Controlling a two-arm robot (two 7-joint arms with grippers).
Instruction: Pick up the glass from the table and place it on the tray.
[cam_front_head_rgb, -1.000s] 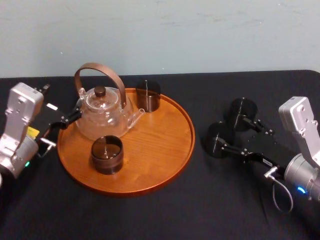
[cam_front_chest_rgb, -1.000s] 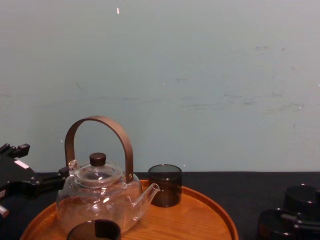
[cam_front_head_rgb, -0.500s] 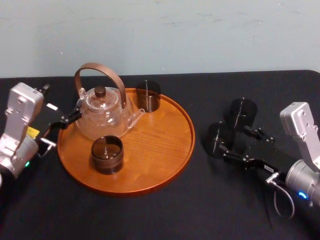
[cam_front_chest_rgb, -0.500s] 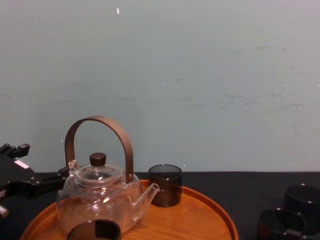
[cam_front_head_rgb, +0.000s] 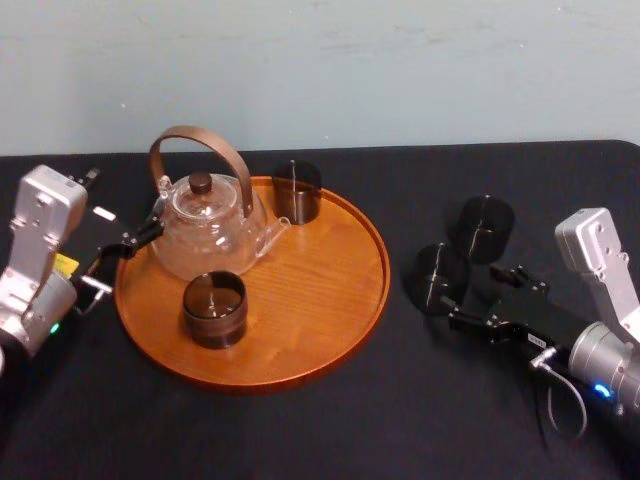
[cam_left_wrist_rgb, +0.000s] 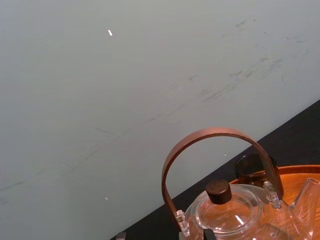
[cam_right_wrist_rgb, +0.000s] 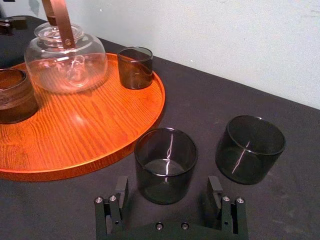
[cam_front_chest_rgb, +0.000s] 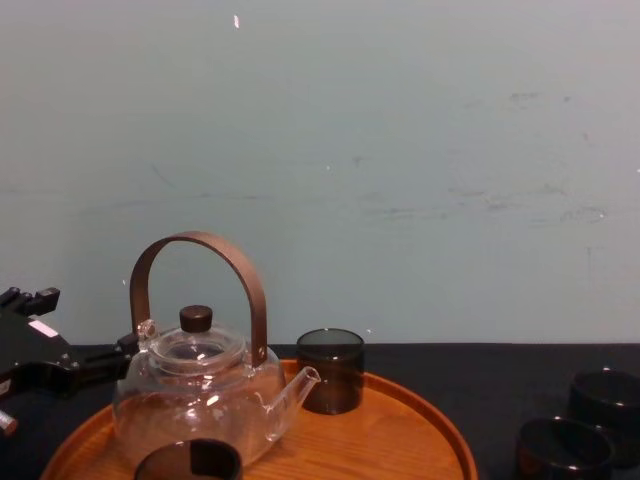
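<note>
At lower right we see the right gripper (cam_front_head_rgb: 475, 293) beside a smoky cylindrical glass (cam_front_head_rgb: 438, 278), the left gripper (cam_front_head_rgb: 130, 257) left of the round orange-brown wooden tray (cam_front_head_rgb: 330, 300), both with fingers wide.

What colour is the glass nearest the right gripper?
Smoky dark grey, see-through. The glass sits before the open right gripper; right wrist view shows it best.

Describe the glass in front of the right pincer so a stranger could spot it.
Start at the round wooden tray on the black table; two dark glasses stand on the cloth to its right. The wanted glass is nearer the tray and the robot, just ahead of the open right pincer; the other glass stands farther back.
</note>
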